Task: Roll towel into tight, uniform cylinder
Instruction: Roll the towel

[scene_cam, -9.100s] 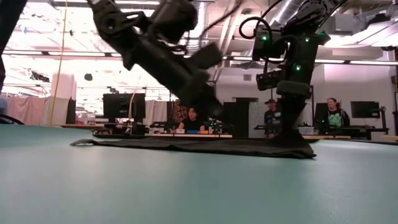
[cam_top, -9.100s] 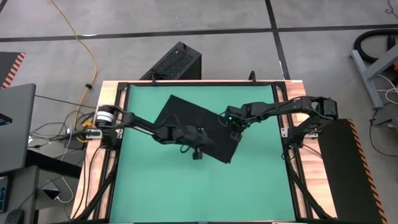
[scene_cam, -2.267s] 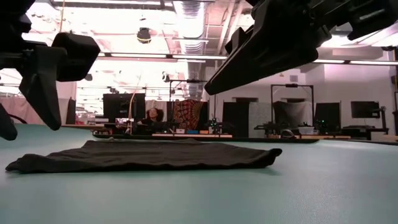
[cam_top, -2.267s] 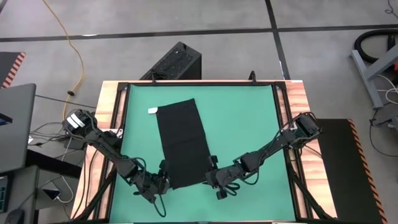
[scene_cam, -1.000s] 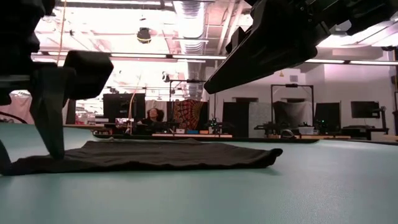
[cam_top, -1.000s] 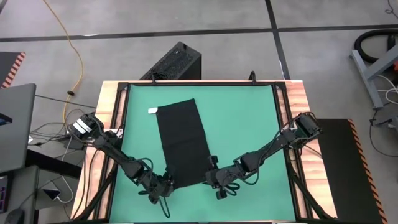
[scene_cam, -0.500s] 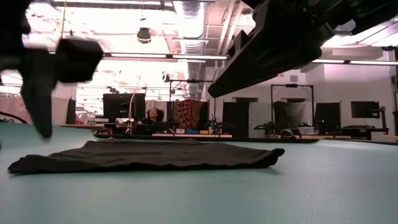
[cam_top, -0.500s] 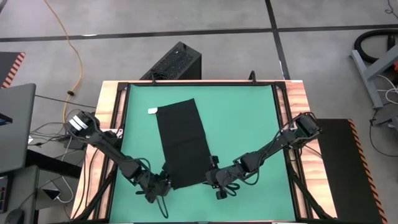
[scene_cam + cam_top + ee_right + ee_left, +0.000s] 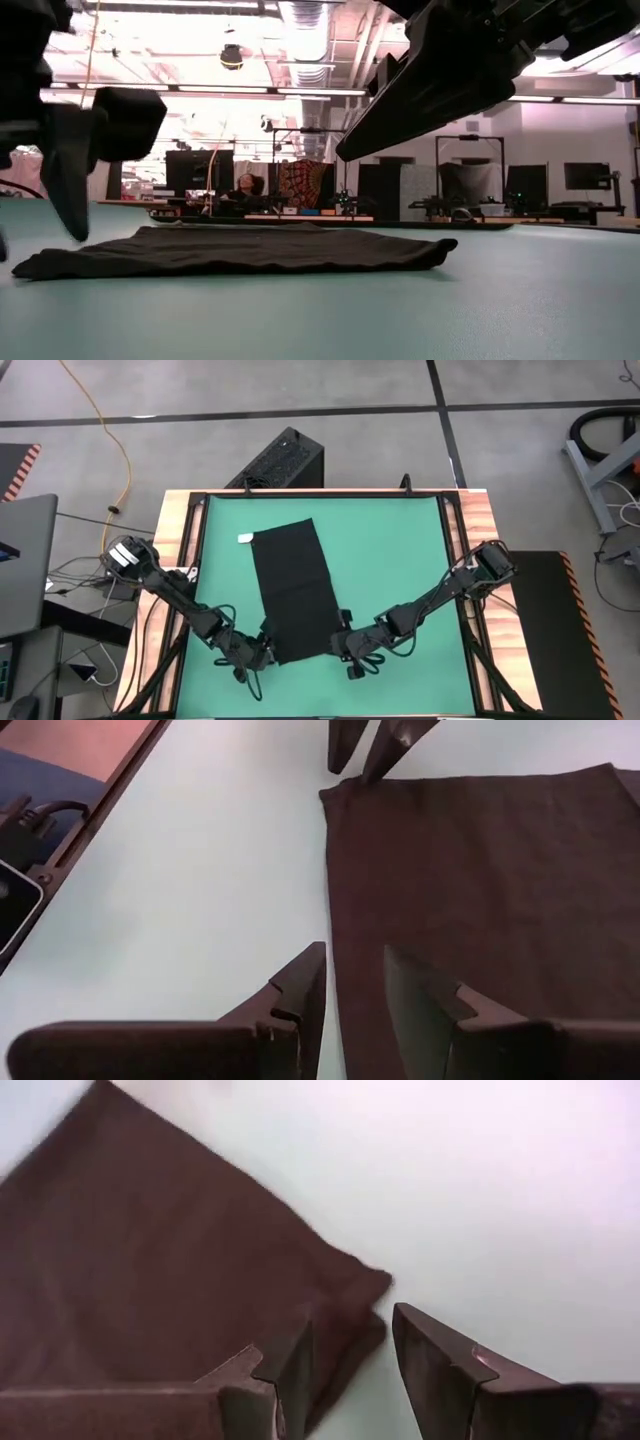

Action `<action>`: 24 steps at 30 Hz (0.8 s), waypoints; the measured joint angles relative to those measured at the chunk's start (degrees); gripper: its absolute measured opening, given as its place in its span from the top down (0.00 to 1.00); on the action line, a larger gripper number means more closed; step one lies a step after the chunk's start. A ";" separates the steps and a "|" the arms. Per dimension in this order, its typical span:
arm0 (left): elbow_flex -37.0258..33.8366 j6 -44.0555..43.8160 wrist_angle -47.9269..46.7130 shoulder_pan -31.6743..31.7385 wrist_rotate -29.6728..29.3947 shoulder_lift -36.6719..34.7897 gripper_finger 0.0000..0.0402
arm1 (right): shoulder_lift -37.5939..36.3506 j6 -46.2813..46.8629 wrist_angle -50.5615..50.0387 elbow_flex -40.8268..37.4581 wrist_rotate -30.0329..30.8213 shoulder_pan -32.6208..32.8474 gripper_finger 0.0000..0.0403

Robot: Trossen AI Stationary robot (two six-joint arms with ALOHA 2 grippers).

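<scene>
The black towel (image 9: 293,590) lies flat on the green mat (image 9: 410,560) as a long strip running from far to near. Its small white tag (image 9: 245,539) sits at the far left corner. My left gripper (image 9: 265,648) stands open at the towel's near left corner (image 9: 368,1285). In the low view its finger (image 9: 70,180) hangs just above the cloth (image 9: 240,250). My right gripper (image 9: 338,645) is open at the near right corner, and its fingers straddle the towel's near edge (image 9: 328,910) from above.
A black ribbed box (image 9: 283,460) stands on the floor beyond the table's far edge. A black frame and wooden border (image 9: 480,520) ring the mat. There is open mat to the right of the towel. A person (image 9: 243,190) sits in the room far behind.
My left gripper, whose finger stood down on the towel's near left corner a second ago, has risen off it and now hangs a little above the cloth. The towel lies as before.
</scene>
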 joint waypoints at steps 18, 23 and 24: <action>0.08 -9.07 -3.90 1.90 4.00 4.23 0.93 | 0.00 0.39 -1.98 0.00 0.15 -0.10 0.69; 0.92 -9.51 -5.50 1.24 2.76 2.83 0.99 | 0.00 -3.99 -5.89 -0.02 2.23 -0.39 0.69; 1.01 -9.34 -6.50 0.95 2.25 2.20 0.99 | 0.00 -5.60 -6.56 -0.02 2.62 -0.46 0.69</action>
